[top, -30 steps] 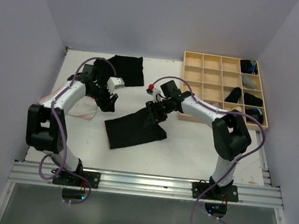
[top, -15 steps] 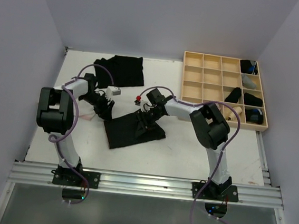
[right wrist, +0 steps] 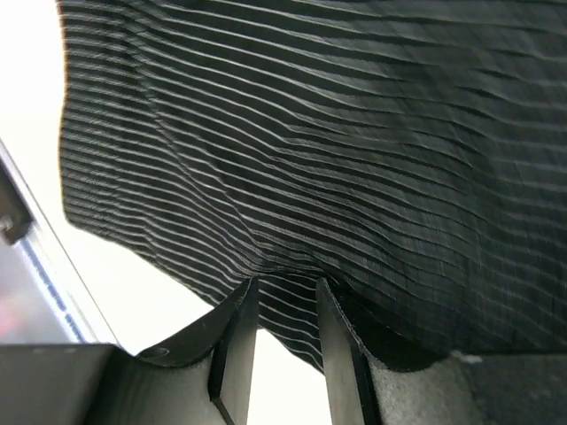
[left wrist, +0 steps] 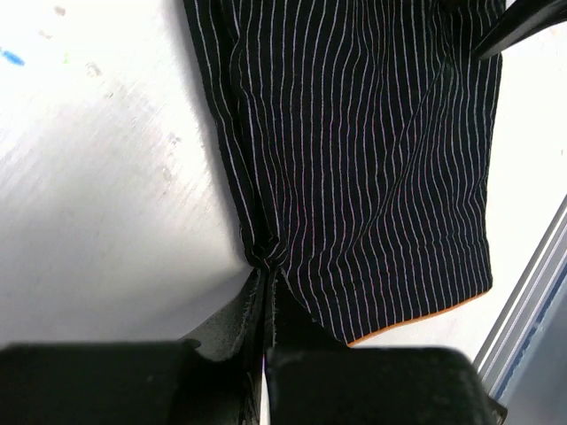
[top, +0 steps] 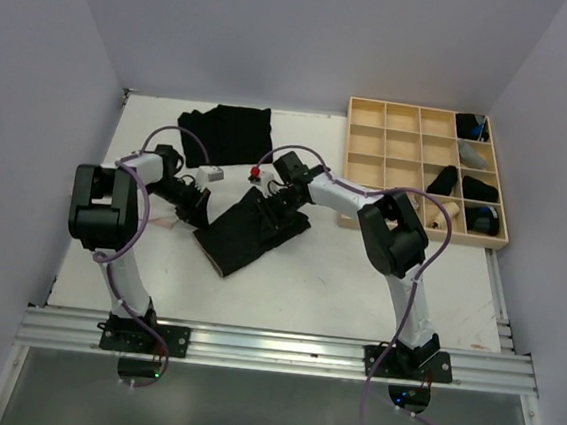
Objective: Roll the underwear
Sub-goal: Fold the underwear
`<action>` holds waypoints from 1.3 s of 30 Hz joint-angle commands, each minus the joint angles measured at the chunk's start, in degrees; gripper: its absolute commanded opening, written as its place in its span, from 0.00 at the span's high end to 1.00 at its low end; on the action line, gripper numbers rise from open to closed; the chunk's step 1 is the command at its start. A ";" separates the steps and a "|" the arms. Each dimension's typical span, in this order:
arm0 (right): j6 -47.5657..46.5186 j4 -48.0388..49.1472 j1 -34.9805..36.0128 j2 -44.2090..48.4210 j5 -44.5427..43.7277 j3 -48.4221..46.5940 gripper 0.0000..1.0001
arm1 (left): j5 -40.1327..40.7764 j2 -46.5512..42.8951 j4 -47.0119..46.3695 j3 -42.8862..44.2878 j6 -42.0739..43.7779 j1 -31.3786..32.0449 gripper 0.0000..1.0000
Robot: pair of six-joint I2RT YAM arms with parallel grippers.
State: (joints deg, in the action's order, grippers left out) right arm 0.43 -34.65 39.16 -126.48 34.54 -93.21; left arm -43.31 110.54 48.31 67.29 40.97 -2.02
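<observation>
Top external view: the striped black underwear (top: pixel 249 234) lies flat at frame centre, its long axis running lower left to upper right. The left gripper (top: pixel 199 214) pinches its left edge, and the right gripper (top: pixel 272 211) straddles the upper right edge, fingers slightly apart.

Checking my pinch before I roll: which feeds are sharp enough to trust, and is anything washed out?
Left wrist: pinstripes on the underwear crisp, table washed bright. Right wrist: stripes soft toward the top, table blown out white. Top external: evenly lit and sharp, but the stripes vanish into black.
</observation>
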 commanded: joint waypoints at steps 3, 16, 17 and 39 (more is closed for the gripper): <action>7.88 3.18 -2.24 6.66 -4.23 1.35 0.63 | 1.38 -7.17 -8.05 -4.61 -5.72 -1.32 1.00; 59.23 45.00 1.36 13.37 6.50 24.91 0.62 | 11.84 -18.16 -19.83 -12.96 -17.85 3.42 1.00; 61.17 49.29 1.71 12.75 6.15 25.87 0.62 | 14.11 -19.30 -21.23 -13.41 -18.55 4.04 1.00; 68.56 56.10 8.04 7.72 3.25 27.82 0.78 | 23.18 -26.25 -25.38 -18.86 -22.78 8.26 1.00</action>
State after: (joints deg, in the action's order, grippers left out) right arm 67.53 20.21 47.53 -123.37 38.39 -65.21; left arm -20.84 86.94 25.23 48.97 18.61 6.04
